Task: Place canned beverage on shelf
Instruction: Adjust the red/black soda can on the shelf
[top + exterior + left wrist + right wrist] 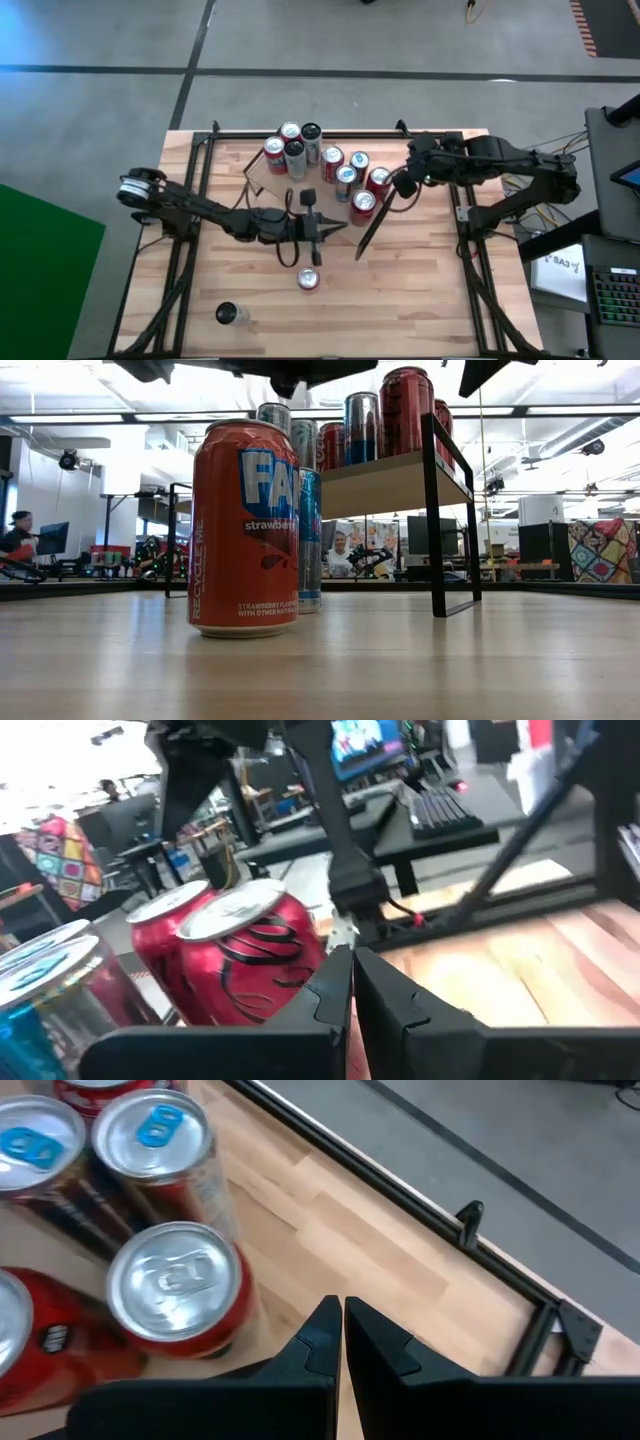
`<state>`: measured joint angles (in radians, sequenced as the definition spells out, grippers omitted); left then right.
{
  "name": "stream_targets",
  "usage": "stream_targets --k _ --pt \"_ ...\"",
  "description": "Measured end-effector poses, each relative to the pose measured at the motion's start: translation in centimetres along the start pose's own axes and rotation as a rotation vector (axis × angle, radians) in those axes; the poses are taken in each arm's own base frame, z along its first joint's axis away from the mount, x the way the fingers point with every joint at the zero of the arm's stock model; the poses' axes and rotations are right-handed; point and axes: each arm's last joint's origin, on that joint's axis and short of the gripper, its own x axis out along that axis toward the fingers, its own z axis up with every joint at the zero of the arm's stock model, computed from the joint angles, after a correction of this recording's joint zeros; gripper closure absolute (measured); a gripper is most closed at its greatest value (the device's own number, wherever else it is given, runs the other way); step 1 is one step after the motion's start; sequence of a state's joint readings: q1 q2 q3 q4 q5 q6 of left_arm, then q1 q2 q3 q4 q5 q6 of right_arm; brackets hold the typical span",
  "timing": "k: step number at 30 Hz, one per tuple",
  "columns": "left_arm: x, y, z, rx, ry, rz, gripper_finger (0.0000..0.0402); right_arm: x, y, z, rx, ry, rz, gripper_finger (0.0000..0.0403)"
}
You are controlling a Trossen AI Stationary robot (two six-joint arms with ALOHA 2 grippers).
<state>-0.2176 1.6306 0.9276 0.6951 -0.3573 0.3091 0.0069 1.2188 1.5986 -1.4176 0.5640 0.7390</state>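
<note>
So we've got the shelf (310, 180) sitting toward the table's (430, 300) far edge, and its plank already carries a bunch of upright cans (325, 160), red ones and blue-topped ones packed close together. One orange strawberry can (308, 279) stands alone on the tabletop, nearer the front edge, and a dark can (229, 314) sits by the front left corner. The left gripper (322, 229) hovers between the shelf and the orange can, fingers pressed together, holding nothing. The right gripper (362, 245) hangs just off the shelf's right end, fingers pressed together too, nothing in it.
</note>
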Motion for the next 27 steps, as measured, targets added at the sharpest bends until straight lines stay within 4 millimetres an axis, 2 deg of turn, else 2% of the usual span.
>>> stream_targets --k 9,16,27 --pt "-0.5 -0.1 0.1 0.037 0.046 -0.024 0.0402 1.0 -1.0 0.2 -0.041 0.059 0.001 0.0394" --pt "-0.5 -0.1 0.1 0.039 0.046 -0.025 0.0402 2.1 -1.6 -1.8 -0.059 0.058 0.003 0.0394" --pt "-0.4 -0.2 0.0 0.013 0.048 -0.025 0.0402 4.5 -2.3 -5.0 0.007 -0.068 0.096 0.0394"
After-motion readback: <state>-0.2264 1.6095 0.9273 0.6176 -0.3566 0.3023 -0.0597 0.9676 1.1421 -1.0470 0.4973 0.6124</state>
